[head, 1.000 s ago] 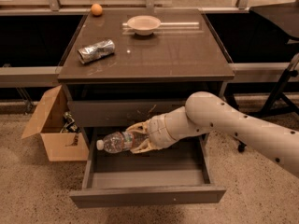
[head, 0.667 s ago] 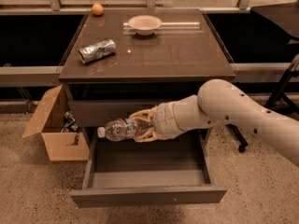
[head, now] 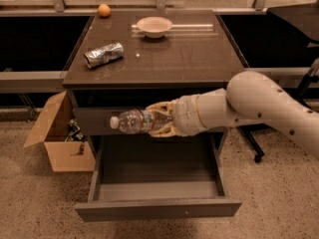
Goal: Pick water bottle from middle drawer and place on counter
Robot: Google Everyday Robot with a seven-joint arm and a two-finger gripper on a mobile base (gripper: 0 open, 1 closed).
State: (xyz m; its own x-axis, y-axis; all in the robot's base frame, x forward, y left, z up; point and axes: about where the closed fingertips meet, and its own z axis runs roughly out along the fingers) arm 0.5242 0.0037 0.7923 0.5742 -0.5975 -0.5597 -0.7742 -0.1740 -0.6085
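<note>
The counter (head: 189, 59) tops the cabinet, and below it the middle drawer (head: 157, 208) stands open with the pale arm (head: 259, 103) reaching in from the right above it. A cardboard box (head: 60, 138) sits on the floor left of the cabinet, while a bowl (head: 154, 26), a crumpled foil packet (head: 103, 54) and an orange (head: 103, 10) rest on the counter. The gripper (head: 153, 120) is clamped around the water bottle (head: 130, 122), holding it level, cap to the left, above the open drawer and below the counter's front edge.
</note>
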